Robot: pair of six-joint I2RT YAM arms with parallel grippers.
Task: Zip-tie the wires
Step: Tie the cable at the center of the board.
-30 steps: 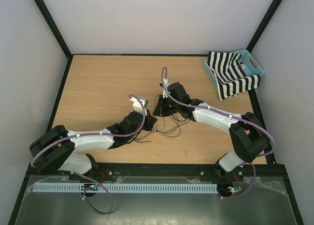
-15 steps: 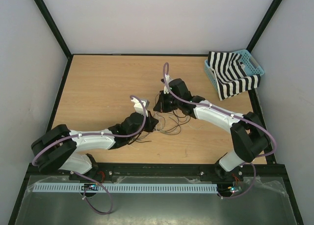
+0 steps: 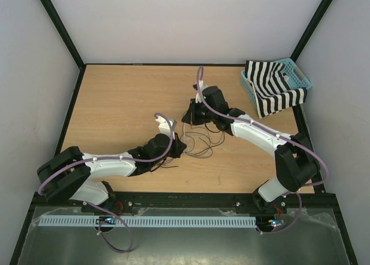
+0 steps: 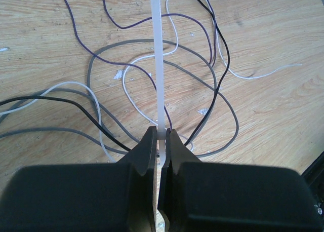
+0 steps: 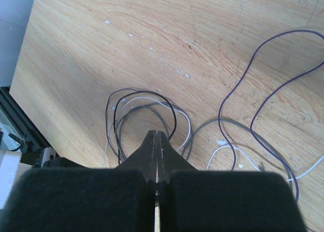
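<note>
The wires lie in loose loops on the wooden table between my two grippers; they are thin black, grey, white and purple strands, also seen in the right wrist view. My left gripper is shut on the zip tie, a whitish strip that runs straight ahead over the wires and out of the top of that view. My right gripper is shut above a black and white loop. A pale sliver shows between its jaws, apparently the zip tie edge-on.
A blue basket holding a black-and-white striped cloth stands at the table's back right corner. Black frame rails run along the table's edges, with grey walls behind and at the sides.
My right gripper has moved away from me, toward the back of the table. My left gripper has shifted slightly toward me and stays shut on the zip tie.
</note>
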